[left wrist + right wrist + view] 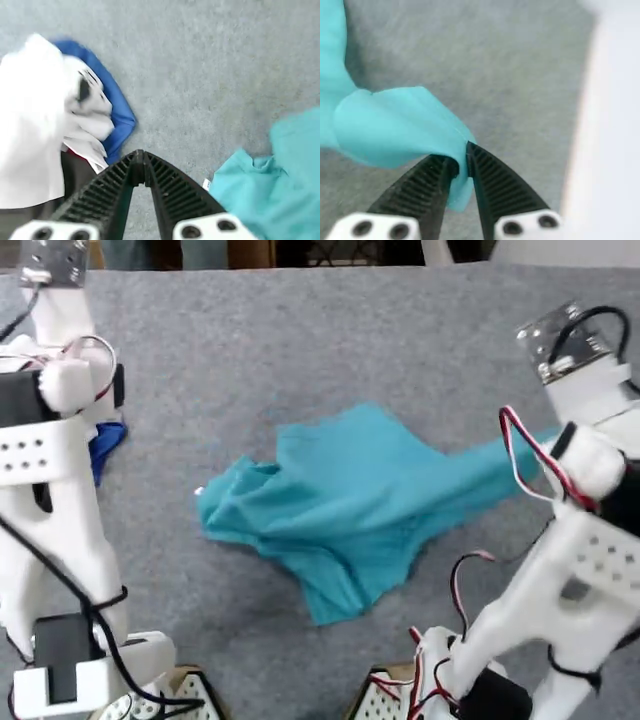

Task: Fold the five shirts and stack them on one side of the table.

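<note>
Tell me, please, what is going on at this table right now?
Two robot arms sit at a grey table with shirts on it. The right arm has its jaws shut on an edge of a teal shirt, which lies crumpled mid-table with one part stretched toward that arm. The left arm has its jaws shut on nothing, above the table beside a pile with a white shirt on a blue shirt. The teal shirt is not yet folded.

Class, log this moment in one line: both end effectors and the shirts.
left end effector: shut, empty, beside shirt stack | right end effector: shut on teal shirt | teal shirt: crumpled, unfolded
</note>
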Robot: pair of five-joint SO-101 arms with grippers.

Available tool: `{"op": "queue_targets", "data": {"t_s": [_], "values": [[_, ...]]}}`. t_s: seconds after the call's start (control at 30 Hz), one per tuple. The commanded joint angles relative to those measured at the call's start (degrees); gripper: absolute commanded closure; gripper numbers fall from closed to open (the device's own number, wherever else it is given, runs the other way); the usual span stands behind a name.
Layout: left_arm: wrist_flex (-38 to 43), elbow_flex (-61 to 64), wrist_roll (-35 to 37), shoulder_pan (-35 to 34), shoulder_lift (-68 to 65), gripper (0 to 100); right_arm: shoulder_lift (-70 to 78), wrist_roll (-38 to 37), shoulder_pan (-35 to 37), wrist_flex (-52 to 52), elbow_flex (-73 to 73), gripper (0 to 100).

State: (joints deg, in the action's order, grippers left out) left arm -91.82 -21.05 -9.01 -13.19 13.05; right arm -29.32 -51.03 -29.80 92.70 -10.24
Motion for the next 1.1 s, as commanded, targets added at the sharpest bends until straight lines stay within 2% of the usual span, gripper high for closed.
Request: {"op": "queue_targets", "data": {"t_s": [0.0,0.13,0.3,0.47,0.57,0.67,0.83,1.07], "values": [[-6.59,-6.11,-0.79,2.51,1.32,97,-1.36,0.88,4.13,3.78,-12.88,98.5],[-9.05,1.27,-1.05,11.82,1.93,97,0.92,0.88,6.86,4.04,-15.52,98.5],[-9.05,15.34,-6.24,25.8,2.02,97,12.09,3.25,6.15,3.6,-15.25,98.5],[-8.88,27.74,-10.73,37.85,6.86,97,25.89,6.95,3.34,-3.52,-15.69,98.5],[-8.35,34.24,-11.52,42.68,10.64,97,32.84,8.09,2.99,-5.1,-15.69,98.5],[-4.84,43.03,-11.52,48.22,14.51,95,39.08,8.88,2.99,-5.36,-15.16,98.5],[7.03,60.7,-11.25,54.11,23.56,84,49.27,14.24,0.88,-8.97,-15.16,98.5],[15.82,71.78,-11.69,63.25,27.52,83,59.12,15.65,-2.9,-10.81,-15.16,98.5]]}}
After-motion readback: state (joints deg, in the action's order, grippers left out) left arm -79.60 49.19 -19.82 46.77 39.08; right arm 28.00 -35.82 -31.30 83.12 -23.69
